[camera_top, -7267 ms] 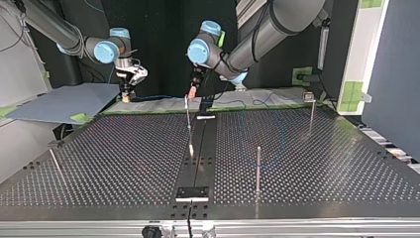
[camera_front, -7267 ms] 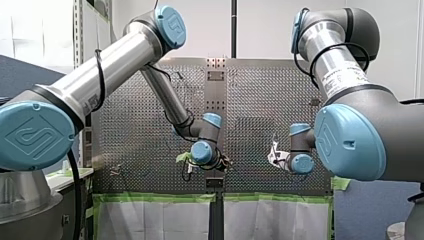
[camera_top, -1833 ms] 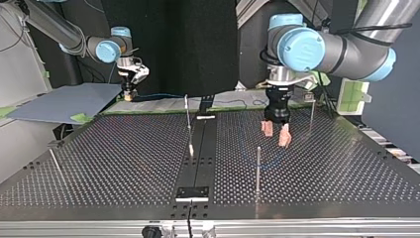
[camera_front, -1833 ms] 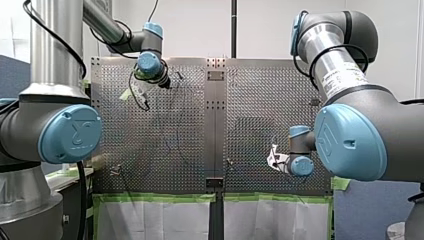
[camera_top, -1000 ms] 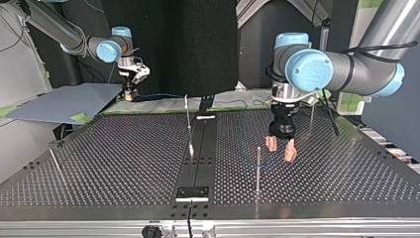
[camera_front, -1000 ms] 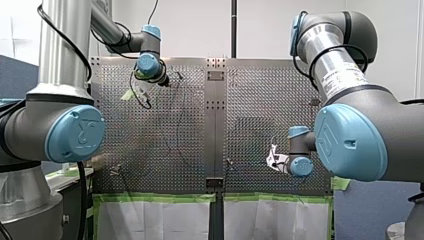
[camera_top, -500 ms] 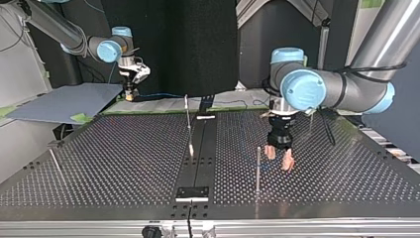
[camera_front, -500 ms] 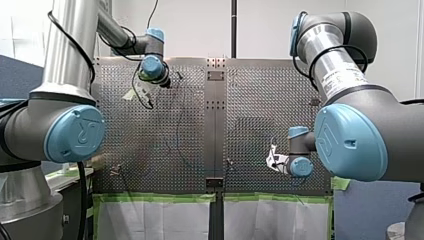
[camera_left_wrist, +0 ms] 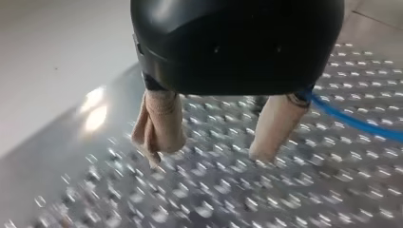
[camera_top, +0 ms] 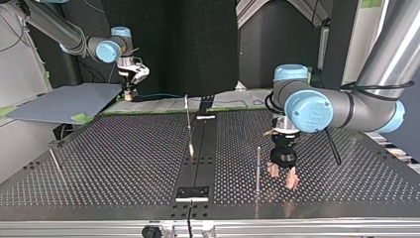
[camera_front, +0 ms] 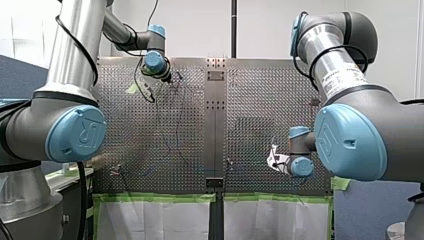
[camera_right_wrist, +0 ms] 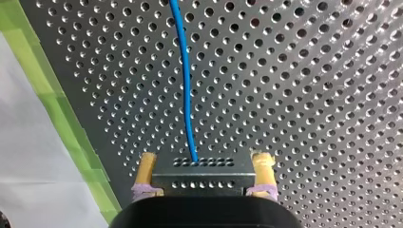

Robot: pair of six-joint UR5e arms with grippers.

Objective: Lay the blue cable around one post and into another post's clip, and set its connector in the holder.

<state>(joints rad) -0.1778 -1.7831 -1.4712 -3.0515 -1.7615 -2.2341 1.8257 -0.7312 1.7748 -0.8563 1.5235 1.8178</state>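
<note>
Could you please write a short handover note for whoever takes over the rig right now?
Left gripper: open, empty, low over the table beside a post.
Right gripper: shut on the connector near the table's taped edge.
Blue cable runs loose from the connector across the table.
Done: connector gripped. Left: post wrap, clip, holder.

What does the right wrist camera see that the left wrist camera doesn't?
Only the right wrist view: the right gripper with its jaws shut on the grey connector, and a strip of green tape. Only the left wrist view: the left gripper, jaws open with beige pads, holding nothing. Both: the blue cable and the perforated table.
</note>
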